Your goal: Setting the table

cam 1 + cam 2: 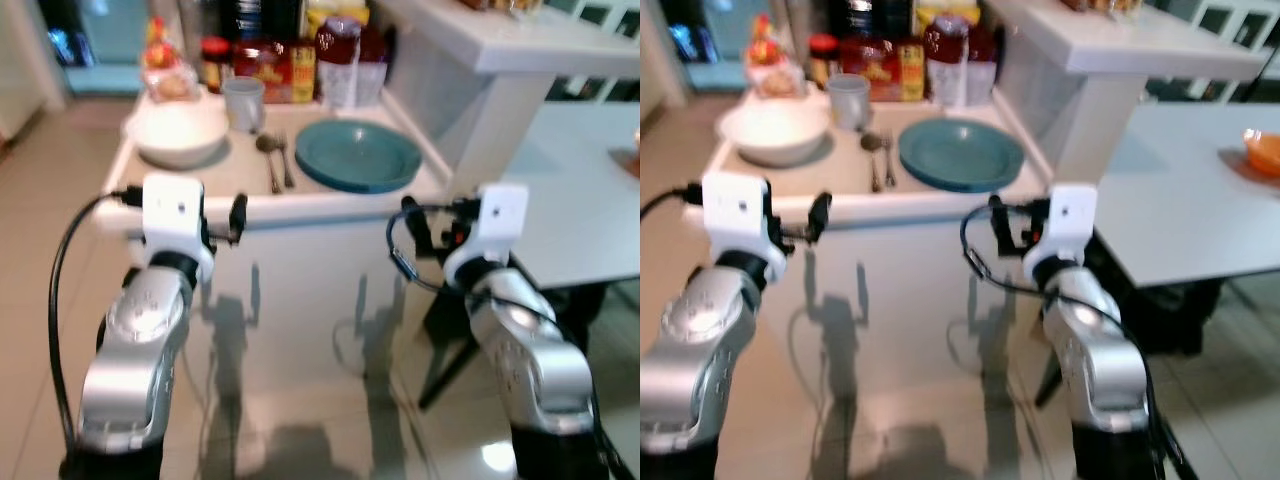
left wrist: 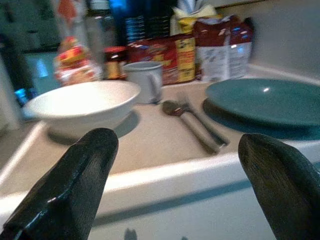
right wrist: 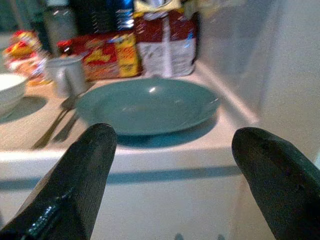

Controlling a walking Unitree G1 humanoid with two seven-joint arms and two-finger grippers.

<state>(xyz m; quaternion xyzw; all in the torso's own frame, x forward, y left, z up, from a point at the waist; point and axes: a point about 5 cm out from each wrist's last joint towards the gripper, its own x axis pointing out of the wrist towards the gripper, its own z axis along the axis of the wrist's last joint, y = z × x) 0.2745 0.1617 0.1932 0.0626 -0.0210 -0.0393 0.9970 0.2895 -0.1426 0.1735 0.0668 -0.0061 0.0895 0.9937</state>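
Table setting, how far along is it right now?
Barely started, by the look of it. The white bowl, mug, spoon and fork and teal plate all sit on the counter. Both end effectors, left and right, are open and empty just short of the counter edge. Everything is left to carry to the table.

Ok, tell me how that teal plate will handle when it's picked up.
The teal plate looks rigid and glossy, so probably slippery in the jaws. It lies flat with a low rim on the white counter, so likely awkward to get under. It looks ceramic: probably heavy for its size and breakable.
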